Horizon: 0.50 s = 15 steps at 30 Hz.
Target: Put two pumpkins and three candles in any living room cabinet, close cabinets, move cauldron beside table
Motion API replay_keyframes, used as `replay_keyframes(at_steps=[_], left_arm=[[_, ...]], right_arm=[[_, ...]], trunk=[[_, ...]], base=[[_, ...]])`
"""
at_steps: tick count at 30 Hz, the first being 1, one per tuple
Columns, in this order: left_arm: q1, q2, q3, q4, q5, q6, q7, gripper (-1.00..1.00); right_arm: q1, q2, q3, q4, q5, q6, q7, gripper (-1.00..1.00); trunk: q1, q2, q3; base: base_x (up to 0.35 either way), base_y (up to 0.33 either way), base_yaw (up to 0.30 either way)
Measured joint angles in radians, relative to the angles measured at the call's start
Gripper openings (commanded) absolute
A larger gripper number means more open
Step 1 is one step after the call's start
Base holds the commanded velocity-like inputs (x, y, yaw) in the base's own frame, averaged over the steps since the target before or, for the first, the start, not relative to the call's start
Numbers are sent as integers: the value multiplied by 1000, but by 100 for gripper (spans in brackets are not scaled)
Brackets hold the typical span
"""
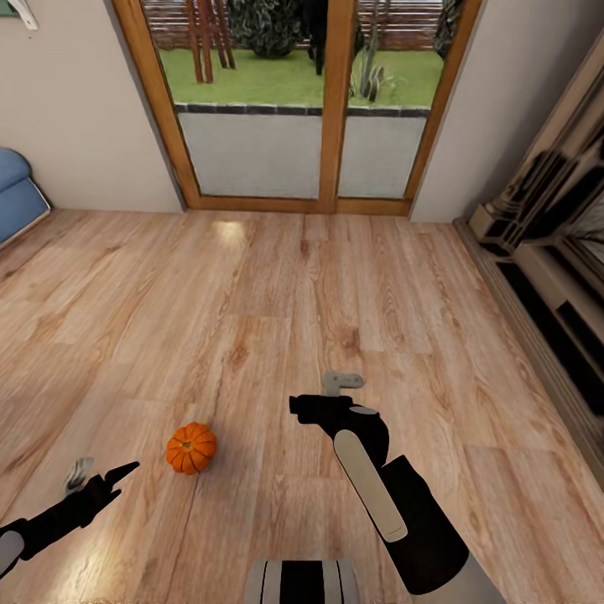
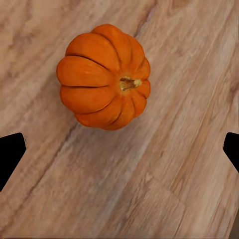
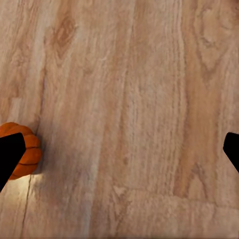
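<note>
A small bright-orange ribbed pumpkin point(image 1: 191, 448) sits upright on the wooden floor, short stem up. My left gripper point(image 1: 102, 475) hovers just to its left and nearer me, open with nothing between its fingers. In the left wrist view the pumpkin point(image 2: 102, 77) lies a little beyond the open left gripper point(image 2: 119, 152), whose black fingertips point(image 2: 10, 155) stand wide apart. My right gripper point(image 1: 320, 393) hangs over bare floor to the pumpkin's right, also open. In the right wrist view, the edge of the pumpkin point(image 3: 29, 149) peeks past one fingertip of the right gripper point(image 3: 119, 152).
Wood-framed glass doors point(image 1: 294, 101) to a garden stand ahead. A blue sofa point(image 1: 17, 193) edges in at the far left. A beige and dark shelf unit point(image 1: 545, 268) runs along the right wall. Wooden floor point(image 1: 277, 285) stretches between them.
</note>
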Motion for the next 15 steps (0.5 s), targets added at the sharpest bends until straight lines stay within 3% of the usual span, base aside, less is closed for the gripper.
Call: replay_keyframes(at_steps=[5,7,8,10,13,15], left_arm=[[0,1,0,-1,-1,0,-11,100],[0,2,0,-1,-4,0,-36,100],[0,3,0,-2,-6,0,-50,100],[0,4,1,-2,-8,0,-70,100],[0,4,1,-2,-8,0,-77,100],[0,5,0,-2,-8,0,-79,100]], right_arm=[[0,-1,0,-15,-2,3,13,100],[0,-8,-1,-17,-4,4,53,100],[0,-18,-2,-18,-9,4,97,100],[0,-55,-7,-18,-32,5,260,100],[0,-127,-11,-18,-69,3,491,100],[0,-178,-26,-19,-124,1,618,100]], trunk=[[2,-1,-19],[3,-2,-27],[4,-2,-31],[5,-2,-39],[6,-3,-50],[7,-4,-58]], base=[[0,0,0],[0,0,0],[0,0,0],[0,0,0],[0,0,0],[0,0,0]])
